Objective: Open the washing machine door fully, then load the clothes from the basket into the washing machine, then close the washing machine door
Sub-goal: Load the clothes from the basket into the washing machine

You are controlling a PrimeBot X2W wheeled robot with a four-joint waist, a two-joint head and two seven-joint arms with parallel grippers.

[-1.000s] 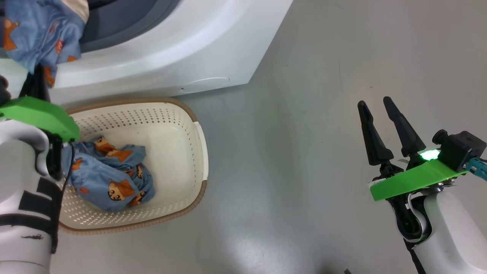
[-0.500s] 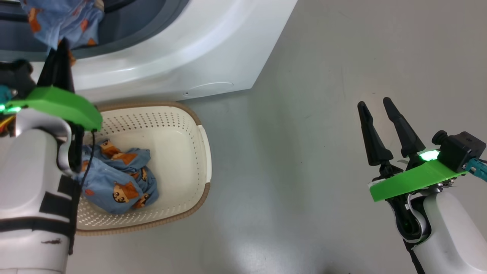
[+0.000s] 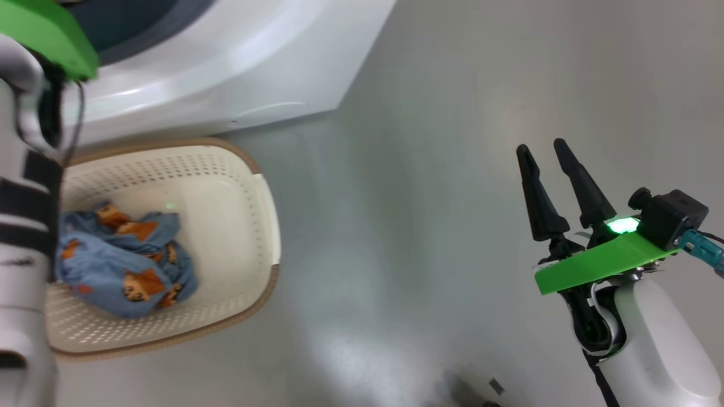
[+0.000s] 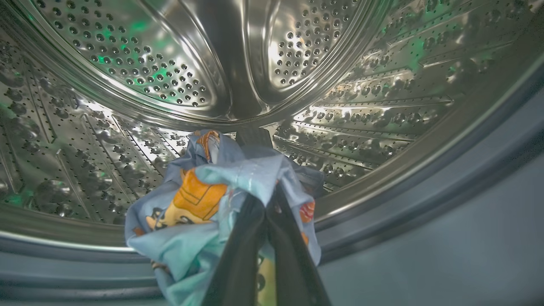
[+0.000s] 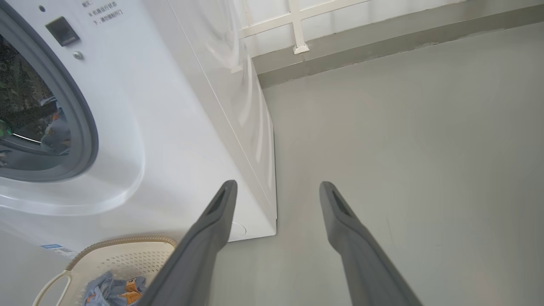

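change: my left fingers (image 4: 244, 250) have carried one garment (image 4: 191, 199) from the door mouth into the drum (image 4: 127, 63); release is next, I judge.
left fingers: pinched tight on that garment, cloth bunched from 9 to 12 o'clock.
right fingers (image 3: 538, 198): spread wide, holding nothing.
other clothes (image 3: 121, 265): in basket (image 3: 266, 226), 9 o'clock in head view, under washing machine (image 3: 237, 62).

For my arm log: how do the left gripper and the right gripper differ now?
The left gripper is shut on a blue garment; the right gripper is open and empty. The left gripper points into the drum; the right gripper hangs over the floor. Both have two dark fingers.
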